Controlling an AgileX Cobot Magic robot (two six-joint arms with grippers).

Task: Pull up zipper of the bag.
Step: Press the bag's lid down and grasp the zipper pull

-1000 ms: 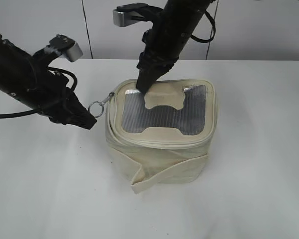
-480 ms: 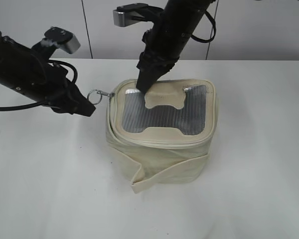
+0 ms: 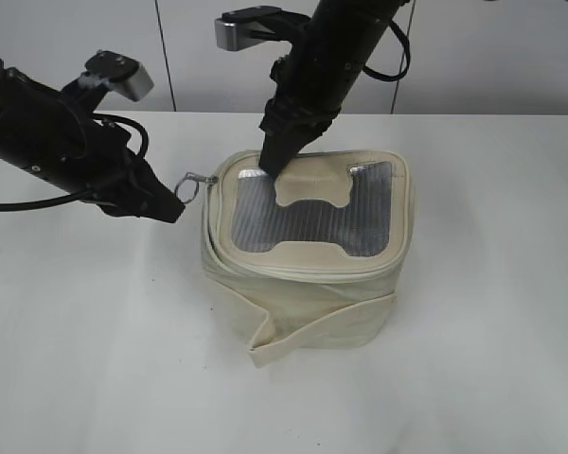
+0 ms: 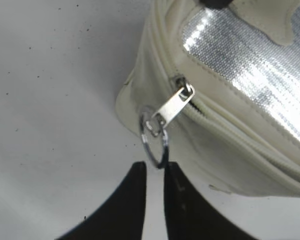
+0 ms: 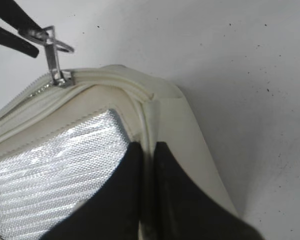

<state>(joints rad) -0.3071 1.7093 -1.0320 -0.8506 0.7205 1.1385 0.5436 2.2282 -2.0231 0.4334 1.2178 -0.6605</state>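
Zipper (image 4: 225, 127) runs round the lid of the small cream bag (image 3: 308, 284), which sits in the middle of the white table (image 3: 473, 359). Its silver slider (image 4: 172, 106) is at the far left corner of the lid, and a ring (image 4: 154, 140) hangs from it. The left claw (image 4: 155, 167) reaches in low from the left, with its arm slanting down to the bag. Its two black tips are nearly together and are at the bottom of the ring but do not grip it, so a pull now would not drag the slider along the track. The right claw (image 3: 273, 159) comes down steeply from the far side and pokes the far edge of the lid, next to the cream bone patch (image 3: 312, 189). Its tips are together, and I cannot tell if they grip the seam or just press on it. I think it is there to hold the bag down so it does not slide when the ring is pulled. The loose strap (image 3: 312, 331) hangs across the near side of the bag.
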